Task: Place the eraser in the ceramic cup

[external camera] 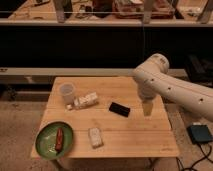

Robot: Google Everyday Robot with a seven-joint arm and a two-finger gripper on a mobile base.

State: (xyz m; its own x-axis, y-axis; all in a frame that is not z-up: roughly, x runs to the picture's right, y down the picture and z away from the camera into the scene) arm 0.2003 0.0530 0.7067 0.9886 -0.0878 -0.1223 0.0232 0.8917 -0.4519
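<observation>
The eraser [119,108] is a flat black block lying on the wooden table [140,137], right of centre. The ceramic cup [67,93] is a small white cylinder standing upright at the table's back left. My gripper [147,108] hangs from the white arm [170,85] and points down over the table, to the right of the eraser and apart from it. Nothing shows in the gripper.
A white bottle-like object [85,101] lies between the cup and the eraser. A pale whitish block [95,137] lies near the front edge. A green plate [54,140] with a red item sits at the front left corner. A dark shelf stands behind the table.
</observation>
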